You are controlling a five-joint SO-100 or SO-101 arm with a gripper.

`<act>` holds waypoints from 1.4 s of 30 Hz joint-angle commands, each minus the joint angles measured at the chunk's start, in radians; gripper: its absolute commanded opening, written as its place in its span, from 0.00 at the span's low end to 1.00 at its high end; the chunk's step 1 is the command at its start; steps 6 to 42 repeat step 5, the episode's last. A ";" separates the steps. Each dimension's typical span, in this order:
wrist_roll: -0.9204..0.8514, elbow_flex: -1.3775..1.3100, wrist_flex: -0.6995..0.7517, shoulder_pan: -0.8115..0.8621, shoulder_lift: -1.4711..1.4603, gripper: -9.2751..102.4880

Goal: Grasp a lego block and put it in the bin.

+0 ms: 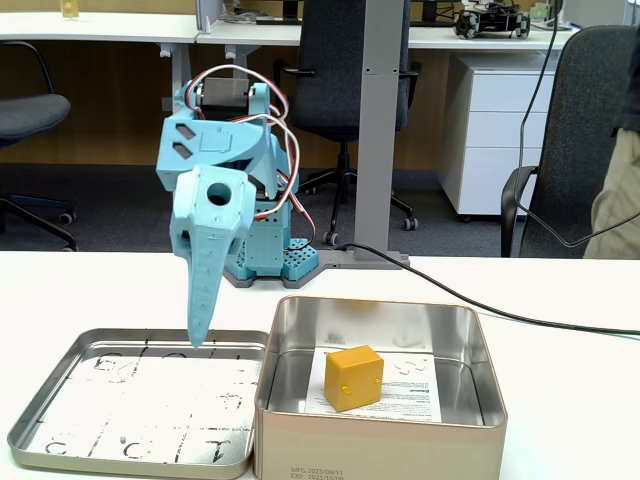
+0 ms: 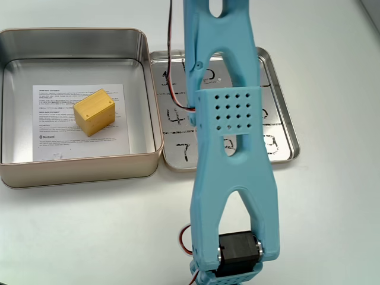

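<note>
The bin (image 1: 380,445) holds the lego block (image 1: 353,377), well apart from the jaws (image 1: 197,335).

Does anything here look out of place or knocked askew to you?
Nothing stands out. The orange block sits turned at an angle on the paper sheet inside the deep tin, but it looks intact. The shallow tray lies flat beside the tin, and nothing is spilled. The blue arm hangs above the tray.

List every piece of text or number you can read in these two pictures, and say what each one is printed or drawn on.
"MFG. 2023/09/11" and "EXP. 2025/09": front wall of the bin, barely legible.
"4", "7": black hand-drawn digits on the shallow tray; the others are smeared or hidden behind the arm.
Paper sheet under the lego block: print too small to read.
</note>
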 commanded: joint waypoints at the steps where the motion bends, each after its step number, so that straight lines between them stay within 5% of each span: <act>1: 0.034 -0.038 -0.009 -0.012 0.092 0.08; 42: 0.034 -0.038 -0.005 -0.041 0.087 0.08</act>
